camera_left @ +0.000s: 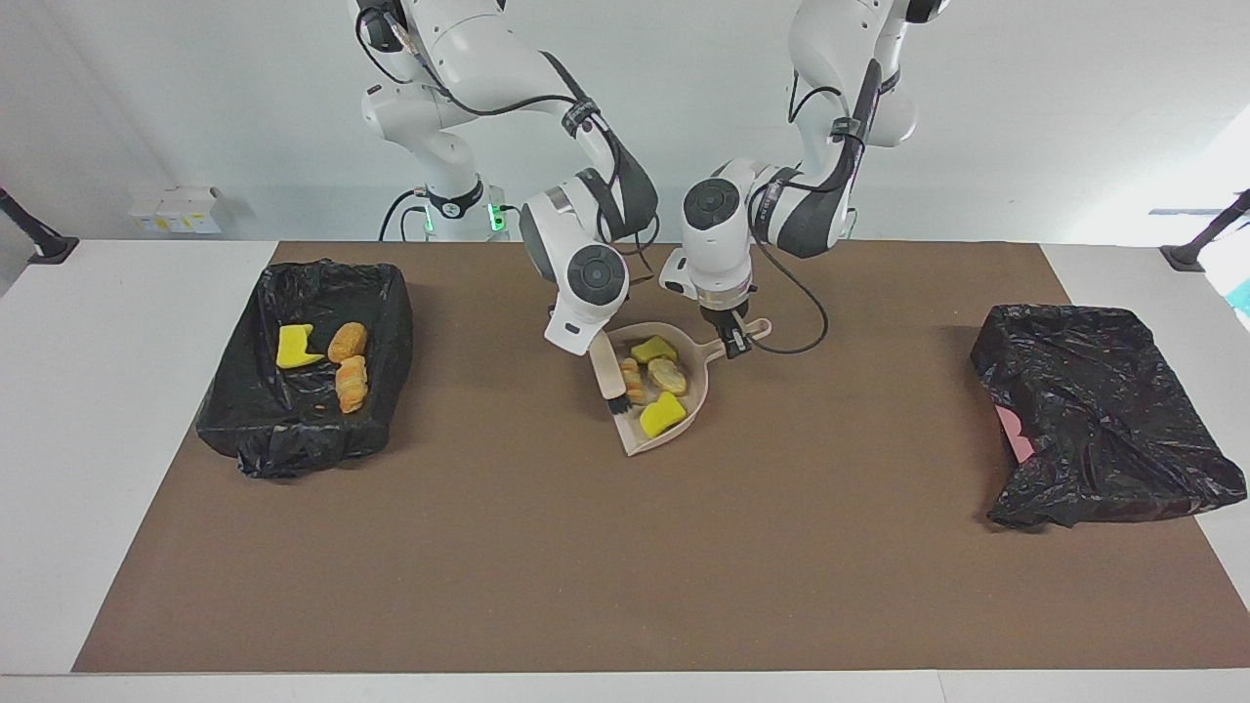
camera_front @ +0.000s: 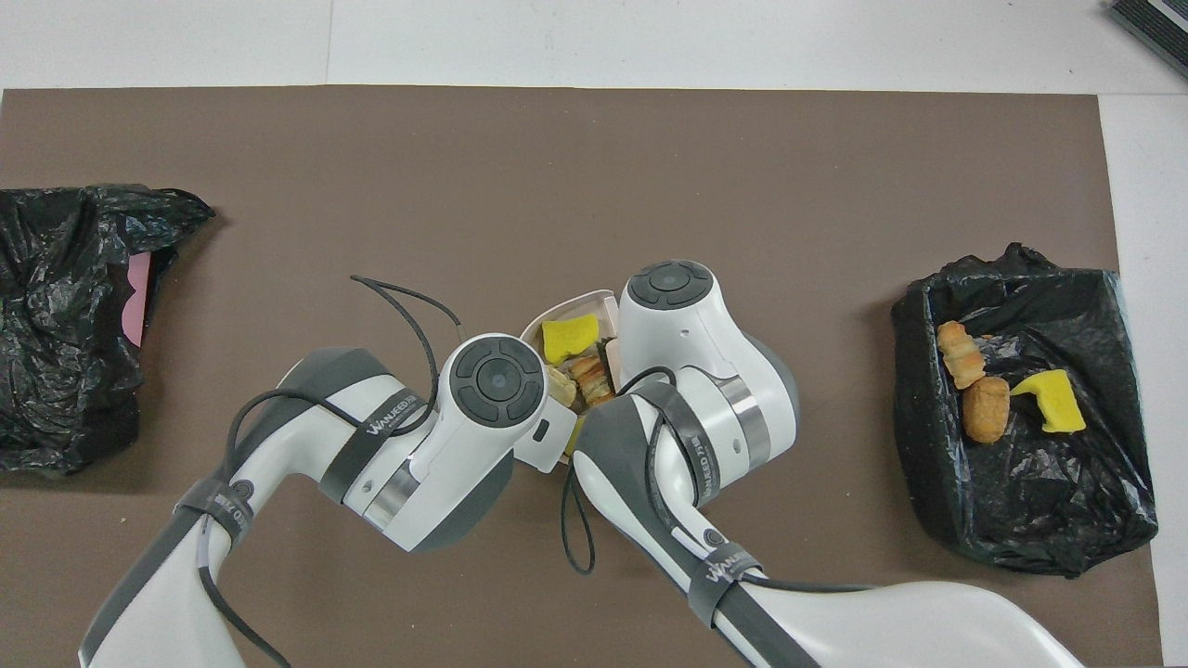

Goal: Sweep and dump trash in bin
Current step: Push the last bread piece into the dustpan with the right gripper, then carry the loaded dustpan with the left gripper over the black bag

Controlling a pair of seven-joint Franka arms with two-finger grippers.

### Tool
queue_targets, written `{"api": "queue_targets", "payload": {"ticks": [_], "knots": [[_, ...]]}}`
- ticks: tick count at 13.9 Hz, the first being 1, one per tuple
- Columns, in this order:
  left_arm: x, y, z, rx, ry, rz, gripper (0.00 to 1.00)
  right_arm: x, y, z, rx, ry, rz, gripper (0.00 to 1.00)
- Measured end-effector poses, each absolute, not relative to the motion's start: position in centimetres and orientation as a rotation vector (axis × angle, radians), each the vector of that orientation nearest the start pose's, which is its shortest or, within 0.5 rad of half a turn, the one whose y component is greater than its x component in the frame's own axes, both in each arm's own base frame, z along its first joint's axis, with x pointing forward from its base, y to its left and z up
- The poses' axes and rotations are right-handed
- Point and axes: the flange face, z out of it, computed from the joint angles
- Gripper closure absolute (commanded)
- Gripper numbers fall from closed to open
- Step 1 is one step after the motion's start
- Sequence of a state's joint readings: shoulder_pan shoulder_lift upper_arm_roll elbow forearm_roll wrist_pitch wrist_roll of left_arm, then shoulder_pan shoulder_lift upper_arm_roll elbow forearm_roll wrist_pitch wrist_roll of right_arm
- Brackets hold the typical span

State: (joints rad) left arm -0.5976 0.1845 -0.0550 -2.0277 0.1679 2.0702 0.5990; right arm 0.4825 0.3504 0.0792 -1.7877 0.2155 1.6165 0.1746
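The beige dustpan [camera_left: 699, 391] lies at mid-table with my left gripper [camera_left: 732, 342] shut on its handle [camera_left: 754, 329]. In it lie trash pieces: two yellow chunks [camera_left: 654, 349] [camera_left: 662, 414], a tan piece [camera_left: 668, 375] and a striped piece [camera_left: 633, 381]. My right gripper [camera_left: 594, 350] is shut on the beige brush [camera_left: 609, 371], whose dark bristles [camera_left: 617, 402] rest at the pan's mouth against the striped piece. In the overhead view both arms cover most of the dustpan [camera_front: 580, 301]; one yellow chunk [camera_front: 569, 337] and the striped piece [camera_front: 590, 376] show.
The black-lined bin [camera_left: 400, 332] [camera_front: 919, 390] stands at the right arm's end, holding a yellow chunk [camera_left: 293, 345], a brown piece [camera_left: 346, 342] and a striped piece [camera_left: 351, 383]. A crumpled black bag [camera_left: 1094, 420] [camera_front: 65, 325] with a pink patch lies at the left arm's end.
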Motion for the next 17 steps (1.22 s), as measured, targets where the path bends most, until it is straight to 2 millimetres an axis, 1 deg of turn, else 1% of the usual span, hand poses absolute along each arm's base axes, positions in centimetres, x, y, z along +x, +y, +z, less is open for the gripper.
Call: {"api": "queue_targets", "payload": {"ticks": [2, 3, 5, 6, 8, 9, 10, 12, 14, 15, 16, 17], "knots": [[45.9, -33.9, 34.6, -2.331, 1.894, 0.188, 1.00, 47.4, 33.3, 33.7, -2.923, -0.484, 0.875, 1.00], [46.1, -33.8, 34.6, -2.320, 1.910, 0.184, 1.00, 47.2, 33.3, 34.3, -2.916, -0.484, 0.880, 1.00], [46.8, -33.1, 34.6, -2.311, 1.927, 0.174, 1.00, 47.3, 32.5, 35.9, -2.912, -0.475, 0.895, 1.00], [47.4, -32.3, 34.7, -2.307, 1.935, 0.174, 1.00, 47.5, 32.0, 36.8, -2.912, -0.465, 0.892, 1.00], [49.1, -29.9, 35.0, -2.299, 1.952, 0.175, 1.00, 47.7, 30.6, 38.2, -2.913, -0.430, 0.900, 1.00], [50.0, -28.6, 35.2, -2.297, 1.959, 0.172, 1.00, 47.7, 30.2, 38.6, -2.926, -0.380, 0.911, 1.00], [50.9, -27.5, 35.6, -2.294, 1.965, 0.167, 1.00, 47.6, 30.3, 38.9, -2.950, -0.307, 0.916, 1.00], [52.3, -25.7, 36.6, -2.284, 1.979, 0.162, 1.00, 46.7, 31.4, 38.9, -2.996, -0.187, 0.931, 1.00], [53.9, -23.3, 37.8, -2.276, 1.994, 0.160, 1.00, 45.0, 33.6, 38.7, -3.050, -0.049, 0.929, 1.00], [54.8, -21.8, 38.4, -2.275, 2.002, 0.160, 1.00, 43.8, 35.2, 38.6, -3.067, 0.027, 0.899, 1.00], [55.8, -20.0, 39.2, -2.274, 2.015, 0.159, 1.00, 42.0, 37.0, 38.5, -3.064, 0.086, 0.870, 1.00], [56.7, -18.3, 40.2, -2.279, 2.023, 0.151, 1.00, 40.3, 38.1, 38.2, -3.062, 0.108, 0.859, 1.00]]}}
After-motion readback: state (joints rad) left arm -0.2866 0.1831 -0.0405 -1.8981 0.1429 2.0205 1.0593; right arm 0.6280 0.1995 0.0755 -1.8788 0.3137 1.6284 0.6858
